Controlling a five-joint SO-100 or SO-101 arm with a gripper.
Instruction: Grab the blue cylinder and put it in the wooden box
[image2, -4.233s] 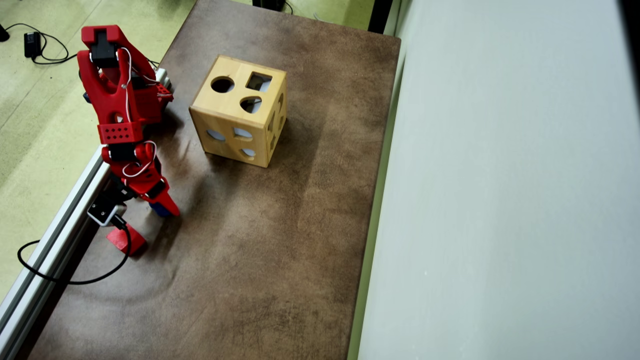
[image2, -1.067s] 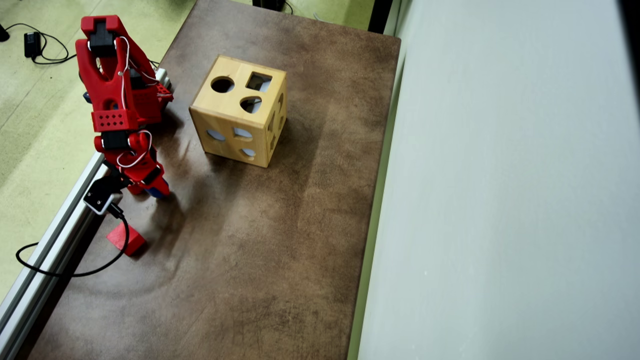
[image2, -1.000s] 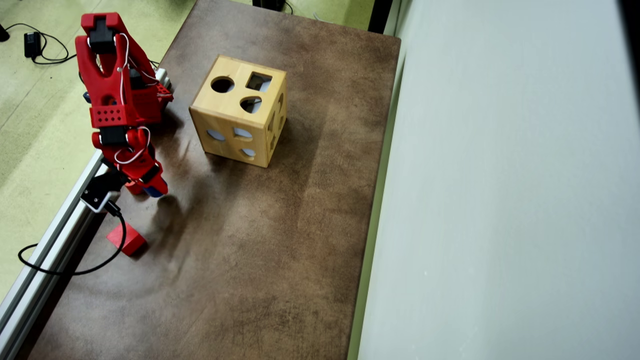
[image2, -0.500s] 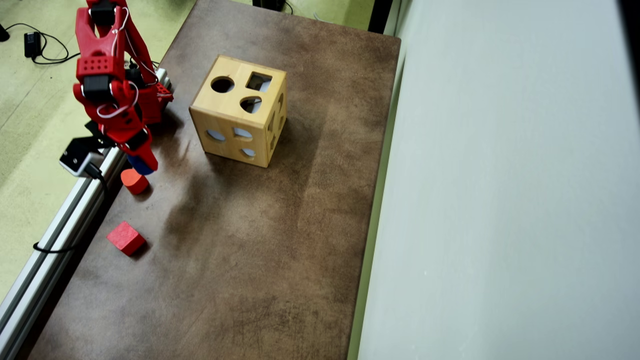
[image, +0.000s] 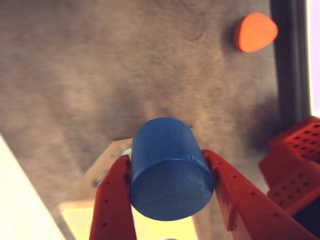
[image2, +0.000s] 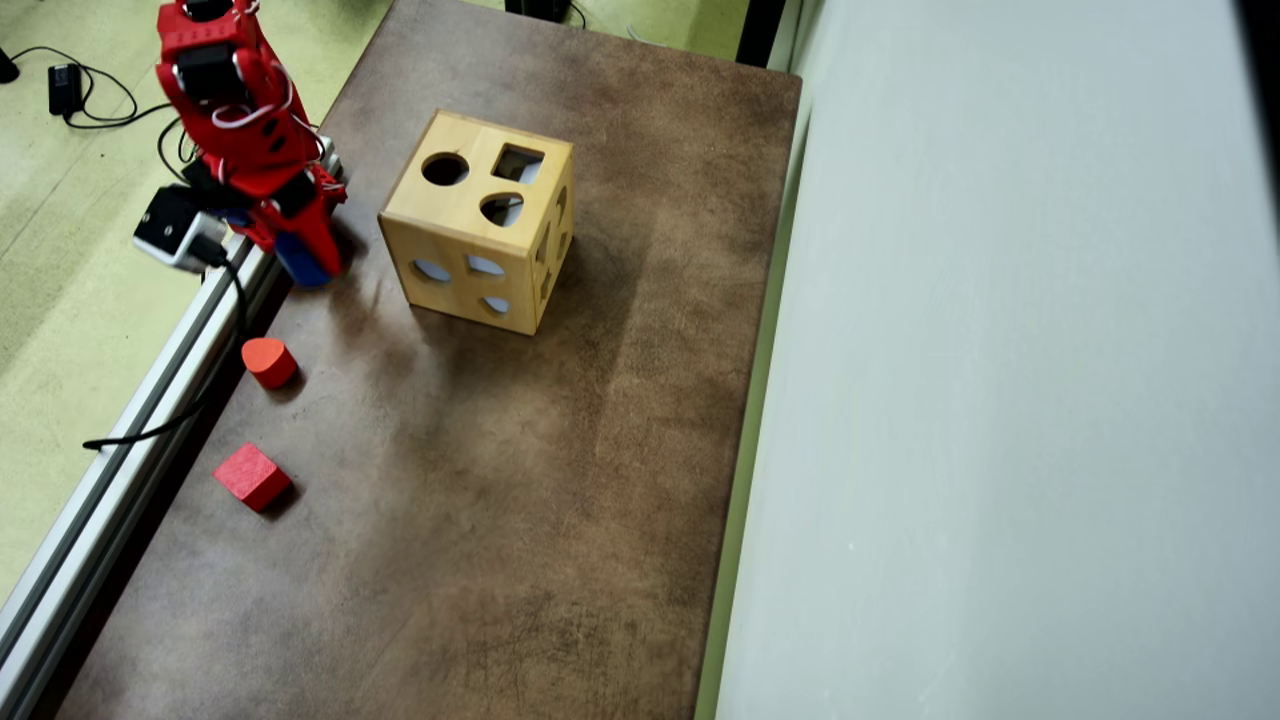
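Observation:
The blue cylinder (image: 170, 172) is clamped between my red fingers (image: 114, 202), its flat round end facing the wrist camera. My gripper (image: 165, 159) is shut on it and holds it above the brown table. In the overhead view the gripper (image2: 308, 262) hangs left of the wooden box (image2: 470, 240), with a bit of the blue cylinder (image2: 298, 272) showing at the fingertips. The box is apart from the gripper, and its top face has a round, a square and a wedge-shaped hole. A corner of the box (image: 87, 192) shows behind the left finger in the wrist view.
A red rounded-wedge block (image2: 268, 360) and a red cube (image2: 252, 476) lie near the table's left edge. The wedge (image: 255, 31) also shows in the wrist view. An aluminium rail (image2: 120, 460) with a black cable runs along that edge. A pale wall (image2: 1000, 400) bounds the right.
My gripper has lifted the blue cylinder off the table by the red blocks and carried it toward the top of the overhead view, to the left of the box. The red wedge is now uncovered.

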